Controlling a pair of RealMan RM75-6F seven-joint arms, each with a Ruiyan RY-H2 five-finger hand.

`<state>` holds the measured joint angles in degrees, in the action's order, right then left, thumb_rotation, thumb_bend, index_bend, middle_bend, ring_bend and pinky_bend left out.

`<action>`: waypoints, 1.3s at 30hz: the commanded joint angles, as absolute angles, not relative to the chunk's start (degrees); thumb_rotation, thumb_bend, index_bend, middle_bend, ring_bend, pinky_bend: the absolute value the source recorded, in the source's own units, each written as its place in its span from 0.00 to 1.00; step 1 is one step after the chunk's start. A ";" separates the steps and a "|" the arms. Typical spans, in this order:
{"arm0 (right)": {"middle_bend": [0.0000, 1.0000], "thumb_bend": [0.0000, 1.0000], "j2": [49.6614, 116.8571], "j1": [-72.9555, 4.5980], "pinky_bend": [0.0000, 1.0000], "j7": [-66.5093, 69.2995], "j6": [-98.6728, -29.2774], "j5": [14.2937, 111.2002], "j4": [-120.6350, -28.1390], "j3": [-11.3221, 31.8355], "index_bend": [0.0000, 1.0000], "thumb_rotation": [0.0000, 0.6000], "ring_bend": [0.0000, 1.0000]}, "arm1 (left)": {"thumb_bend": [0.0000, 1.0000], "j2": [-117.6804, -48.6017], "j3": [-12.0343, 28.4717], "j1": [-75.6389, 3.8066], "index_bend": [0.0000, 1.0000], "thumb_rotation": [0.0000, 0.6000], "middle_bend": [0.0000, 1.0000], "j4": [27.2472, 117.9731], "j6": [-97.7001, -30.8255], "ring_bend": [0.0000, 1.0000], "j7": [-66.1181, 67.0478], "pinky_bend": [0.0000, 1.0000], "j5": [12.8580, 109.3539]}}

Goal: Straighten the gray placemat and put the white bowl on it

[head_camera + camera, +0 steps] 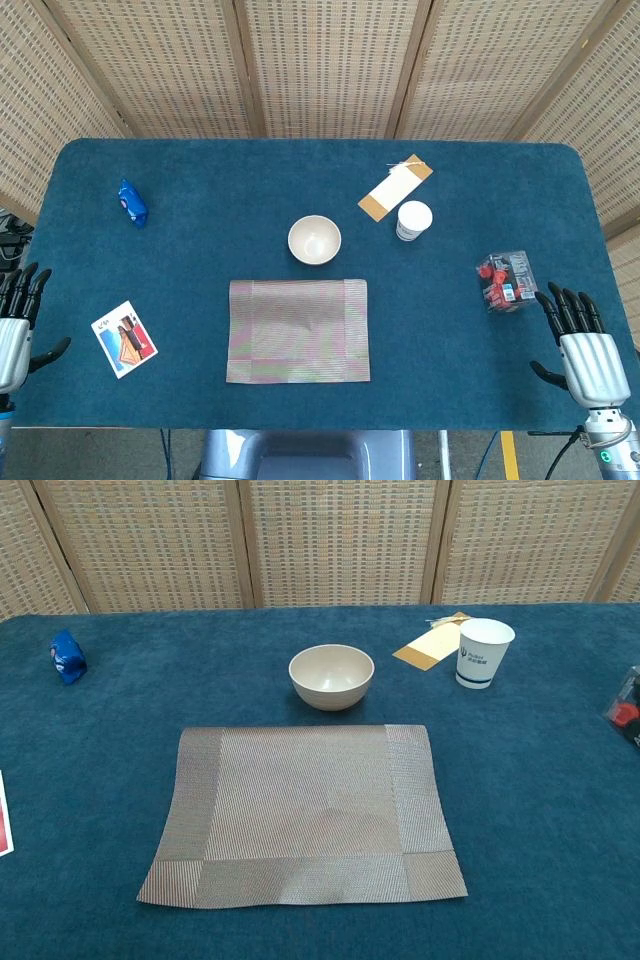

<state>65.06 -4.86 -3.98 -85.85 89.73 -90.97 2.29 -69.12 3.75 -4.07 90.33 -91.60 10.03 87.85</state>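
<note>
While robot hands (590,362) flank, white bowl (314,240) lies midway.

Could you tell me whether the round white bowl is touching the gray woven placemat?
Apart. The head view shows a strip of blue tablecloth between the round white bowl and the far edge of the gray woven placemat.

We see a blue-carpeted table (200,250) backed at twelve o'clock by woven rattan screen panels (320,60) in wooden frames.
</note>
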 commanded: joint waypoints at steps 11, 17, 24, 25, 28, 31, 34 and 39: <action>0.00 0.04 64.62 -4.98 0.00 -3.94 -84.66 89.07 -91.69 2.01 0.10 1.00 0.00 | 0.12 -68.69 3.63 -4.11 0.00 1.00 0.00 90.99 -91.19 0.00 9.84 0.00 87.97; 0.00 0.04 64.60 -4.99 0.00 -3.72 -84.67 88.88 -91.71 2.15 0.10 1.00 0.00 | 0.12 -68.85 3.73 -4.34 0.00 1.00 0.00 90.66 -90.39 0.00 9.80 0.00 87.40; 0.00 0.04 64.47 -4.88 0.00 -3.55 -84.83 89.23 -91.84 1.94 0.10 1.00 0.00 | 0.12 -69.05 3.49 -4.43 0.00 1.00 0.00 90.57 -90.30 0.00 10.23 0.00 87.88; 0.00 0.04 64.44 -4.86 0.00 -3.52 -84.83 89.30 -91.88 1.89 0.10 1.00 0.00 | 0.12 -69.15 3.39 -4.47 0.00 1.00 0.00 90.50 -90.24 0.00 10.45 0.00 88.04; 0.00 0.04 64.41 -4.86 0.00 -3.55 -84.69 89.45 -91.98 1.71 0.10 1.00 0.00 | 0.12 -69.43 3.20 -4.62 0.00 1.00 0.00 90.33 -90.00 0.00 11.00 0.00 88.34; 0.00 0.04 64.51 -4.95 0.00 -3.65 -84.47 89.56 -91.94 1.60 0.10 1.00 0.00 | 0.12 -69.80 3.02 -4.83 0.00 1.00 0.00 90.09 -89.67 0.00 11.64 0.00 88.65; 0.00 0.04 64.59 -4.97 0.00 -3.78 -84.38 89.56 -91.93 1.56 0.10 1.00 0.00 | 0.12 -70.08 2.87 -5.02 0.00 1.00 0.00 89.93 -89.36 0.00 11.99 0.00 88.88; 0.00 0.04 64.53 -4.96 0.00 -4.03 -84.15 89.44 -92.15 1.46 0.10 1.00 0.00 | 0.12 -70.66 2.38 -5.41 0.00 1.00 0.00 89.63 -89.03 0.00 12.68 0.00 90.00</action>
